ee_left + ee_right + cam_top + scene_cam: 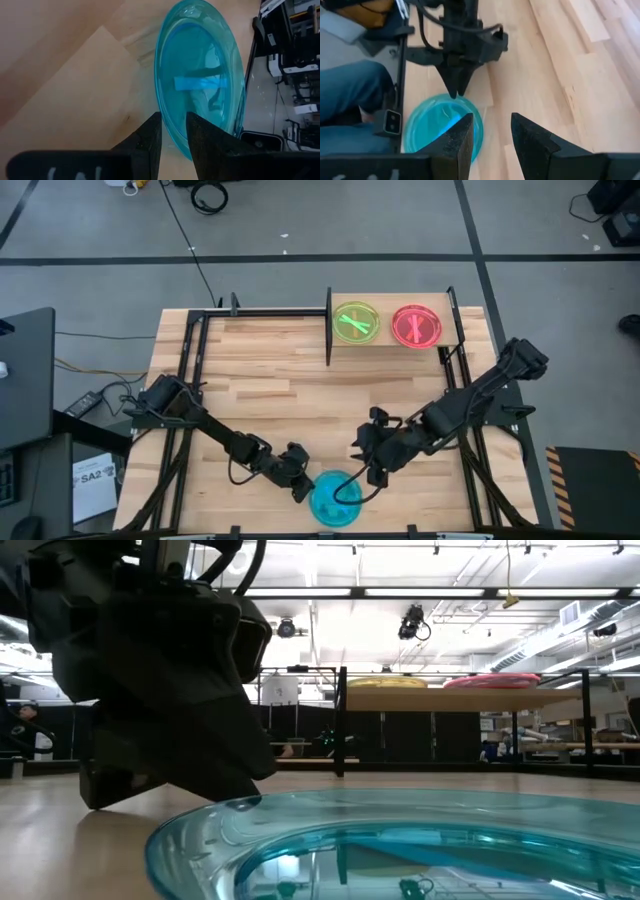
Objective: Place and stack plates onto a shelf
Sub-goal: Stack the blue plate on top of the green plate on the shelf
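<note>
1. My left gripper [172,131] sits at the near edge of the surface [280,380], fingers nearly closed around the rim of the teal plate [335,498].
2. My right gripper [490,132] hovers just beside that plate, fingers parted and empty.
3. The step in hand looks like the pick-up; next I'd lift and carry it to the shelf [385,346], where a green plate [356,321] and a pink plate [417,325] lie side by side.

One plate [335,500] lies at the near edge of the table [270,380], between the left gripper [300,490] on its left and the right gripper [374,476] on its right. At the far right stands the shelf [385,345]. On it two plates sit side by side, one [355,322] left of the other [417,326].
</note>
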